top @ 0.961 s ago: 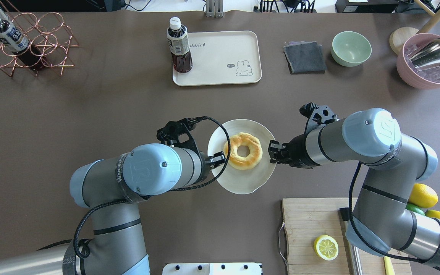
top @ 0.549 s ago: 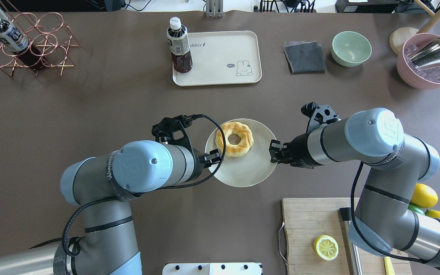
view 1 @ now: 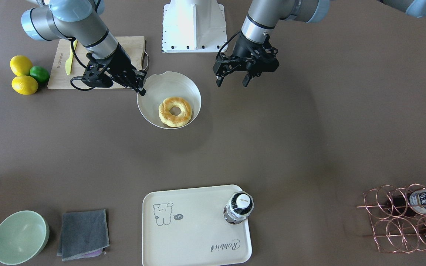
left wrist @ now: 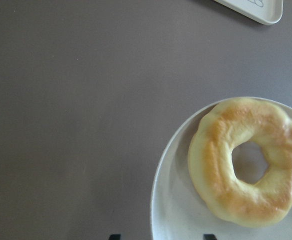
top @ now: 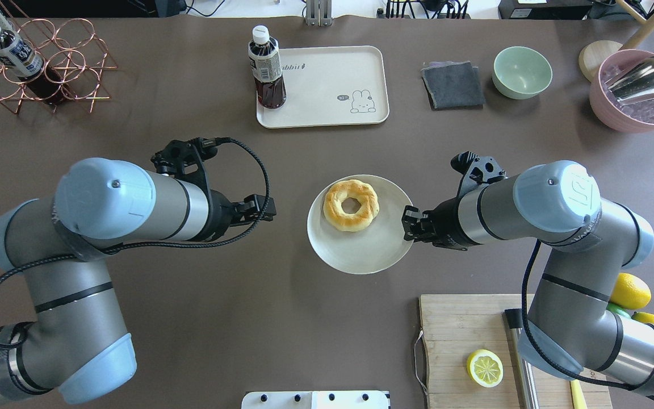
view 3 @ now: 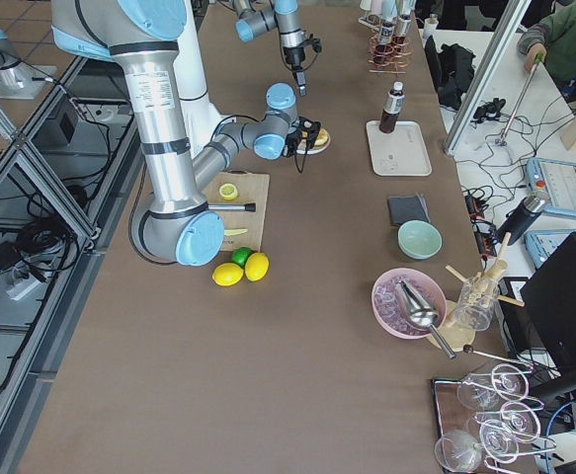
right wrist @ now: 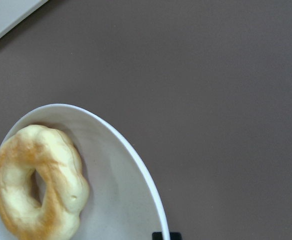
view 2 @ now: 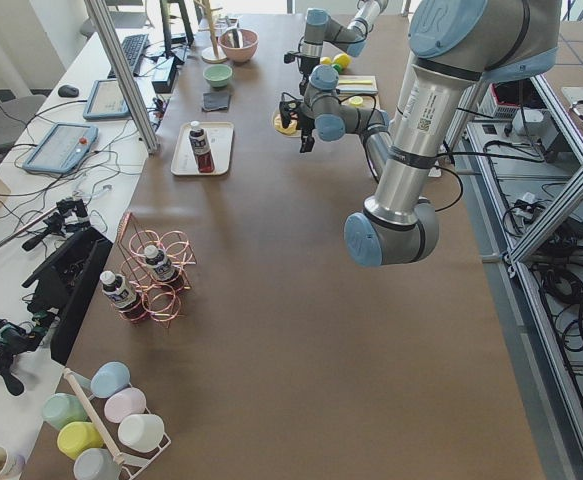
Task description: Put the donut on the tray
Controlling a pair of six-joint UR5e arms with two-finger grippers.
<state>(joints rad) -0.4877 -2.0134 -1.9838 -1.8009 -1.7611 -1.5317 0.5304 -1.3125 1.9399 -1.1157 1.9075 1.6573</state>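
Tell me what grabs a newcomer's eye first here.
The golden donut lies on a white plate mid-table, whose rim the right pincer grips. The left pincer hangs open, clear of the plate, and at the far edge the cream tray carries only a bottle.

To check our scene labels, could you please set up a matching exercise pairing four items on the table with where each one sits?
Things:
1. donut
2. bottle
3. lemon half
4. grey cloth

Places:
A. beside the green bowl
B. on the white plate
C. on the wooden cutting board
D. standing on the tray

Pairs: 1-B, 2-D, 3-C, 4-A
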